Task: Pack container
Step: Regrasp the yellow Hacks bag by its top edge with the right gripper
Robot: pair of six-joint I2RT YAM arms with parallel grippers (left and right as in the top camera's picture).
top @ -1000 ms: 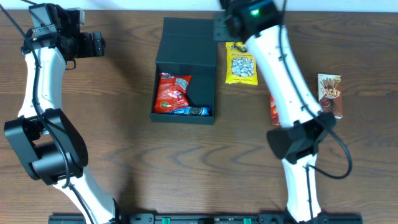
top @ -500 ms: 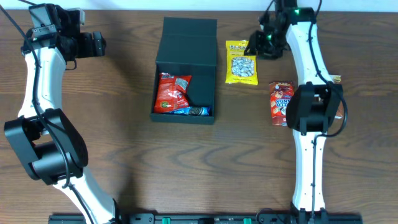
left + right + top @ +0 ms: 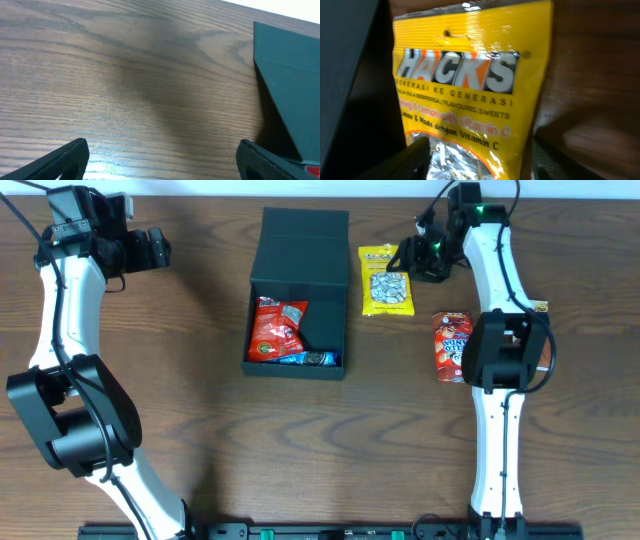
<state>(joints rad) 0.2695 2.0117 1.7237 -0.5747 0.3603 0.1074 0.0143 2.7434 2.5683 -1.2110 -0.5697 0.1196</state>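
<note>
The container (image 3: 300, 255) is a dark box in the middle of the table, with its lid open toward the far edge. It holds a red snack packet (image 3: 277, 330) and a blue packet (image 3: 308, 359). A yellow HACKS sweets packet (image 3: 387, 280) lies just right of the box. My right gripper (image 3: 412, 258) is open, low over the packet's right top edge. In the right wrist view its fingers (image 3: 480, 165) straddle the packet (image 3: 470, 95). My left gripper (image 3: 152, 250) is open and empty at the far left, and the box (image 3: 290, 75) shows in its wrist view.
A red snack packet (image 3: 452, 345) lies right of the yellow one, partly under the right arm. A brown packet's corner (image 3: 541, 307) peeks from behind that arm. The box wall (image 3: 350, 75) stands close to the left of the right gripper.
The right arm swung from above the box's far right corner and came down to the yellow packet. The left arm has not moved.
</note>
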